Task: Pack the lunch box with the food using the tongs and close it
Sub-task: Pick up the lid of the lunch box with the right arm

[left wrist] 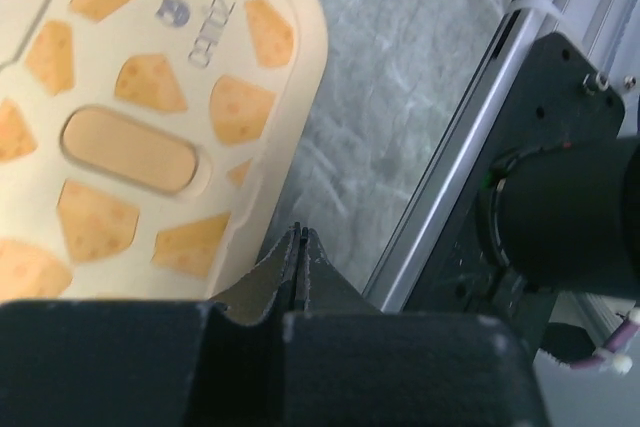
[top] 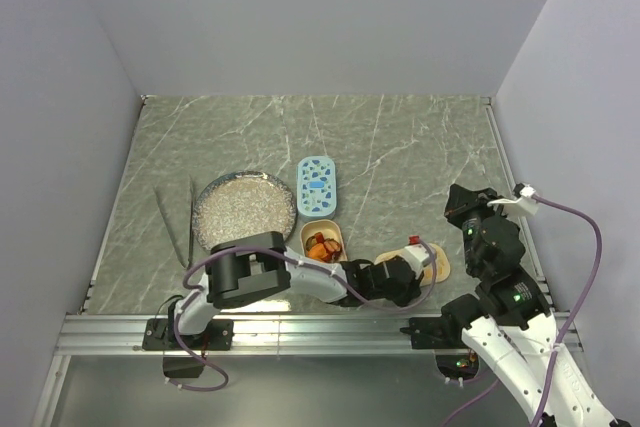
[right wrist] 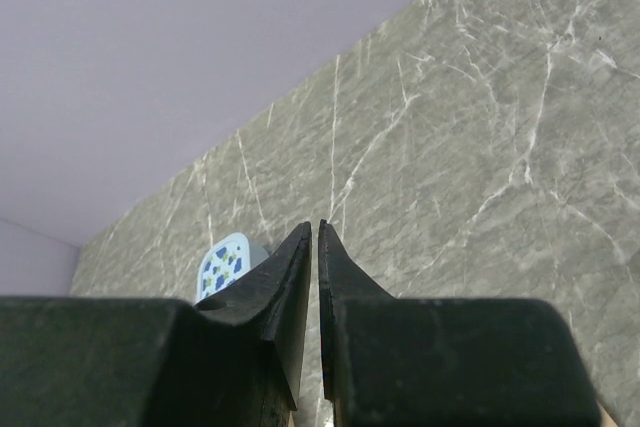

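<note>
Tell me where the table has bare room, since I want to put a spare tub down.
Bare marble runs along the back wall behind the blue lid and plate, and across the right side between the blue lid and right hand. The near middle is crowded: lunch box, cheese-print lid, left hand. Tongs take the left strip.

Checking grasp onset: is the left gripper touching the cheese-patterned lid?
Cannot tell. In the left wrist view the shut left gripper sits right at the edge of the cheese-patterned lid, but neither contact nor gap shows plainly.
</note>
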Robot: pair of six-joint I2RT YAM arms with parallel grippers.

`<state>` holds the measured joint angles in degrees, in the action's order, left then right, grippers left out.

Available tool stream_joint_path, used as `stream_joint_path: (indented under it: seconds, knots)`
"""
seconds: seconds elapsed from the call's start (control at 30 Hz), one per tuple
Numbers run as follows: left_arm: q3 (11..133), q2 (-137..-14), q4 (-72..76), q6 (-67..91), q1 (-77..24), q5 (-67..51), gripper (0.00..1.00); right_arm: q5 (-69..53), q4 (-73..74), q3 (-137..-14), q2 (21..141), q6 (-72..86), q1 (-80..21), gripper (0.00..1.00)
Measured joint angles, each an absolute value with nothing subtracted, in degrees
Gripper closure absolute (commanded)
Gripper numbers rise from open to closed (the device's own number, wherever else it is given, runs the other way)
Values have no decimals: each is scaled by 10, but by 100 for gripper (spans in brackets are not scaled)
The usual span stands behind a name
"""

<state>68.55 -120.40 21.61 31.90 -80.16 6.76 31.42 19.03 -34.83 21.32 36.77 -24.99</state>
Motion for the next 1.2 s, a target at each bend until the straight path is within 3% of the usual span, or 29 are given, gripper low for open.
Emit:
stream_joint_path:
  seconds: [0.4, 0.87, 1.2]
  knots:
    - [796, -1290, 231, 321, -746, 47, 100, 303, 173, -340, 211, 365, -250, 86]
    - [770, -1285, 268, 309, -608, 64, 100, 283, 128, -311, 255, 364, -250, 86]
    - [811, -1291, 215, 270, -587, 75, 100, 262, 86, -257, 300, 368, -250, 85]
